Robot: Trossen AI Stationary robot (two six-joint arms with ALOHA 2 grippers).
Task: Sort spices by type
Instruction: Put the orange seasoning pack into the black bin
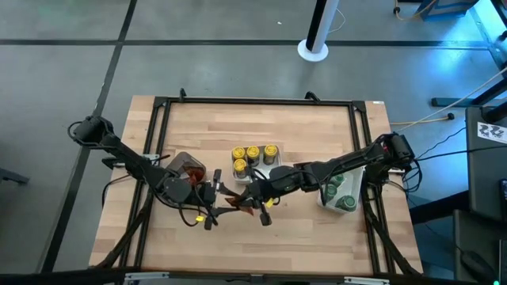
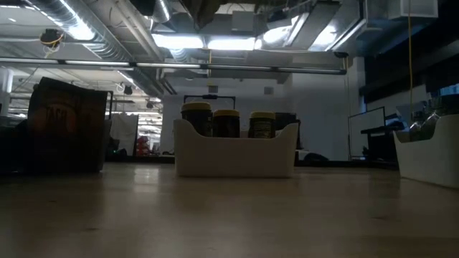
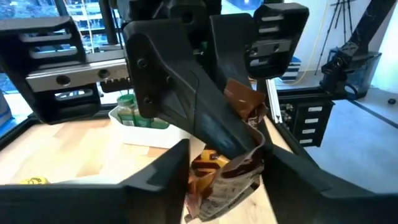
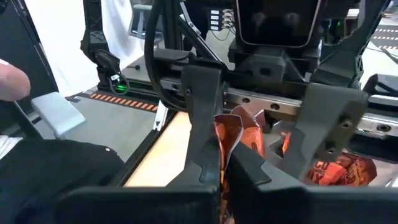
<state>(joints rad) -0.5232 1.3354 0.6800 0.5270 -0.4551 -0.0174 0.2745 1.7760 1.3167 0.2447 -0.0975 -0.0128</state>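
Just past 6 o'clock of the table's centre, the right gripper (image 4: 224, 163) pinches a light, crinkly, limp red-orange packet (image 4: 239, 138) by its edge, while the left gripper (image 3: 225, 167), half-closed around it, should take the opposite flat edge.

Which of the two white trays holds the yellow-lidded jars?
The middle tray, just behind the two tools; its jars have yellow lids. The other tray, at the right edge, holds green-lidded jars.

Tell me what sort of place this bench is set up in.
Probably a robotics lab or workshop. The wooden table stands on a bare concrete floor, exposed ducts and strip lights run overhead, and equipment racks fill the room behind.
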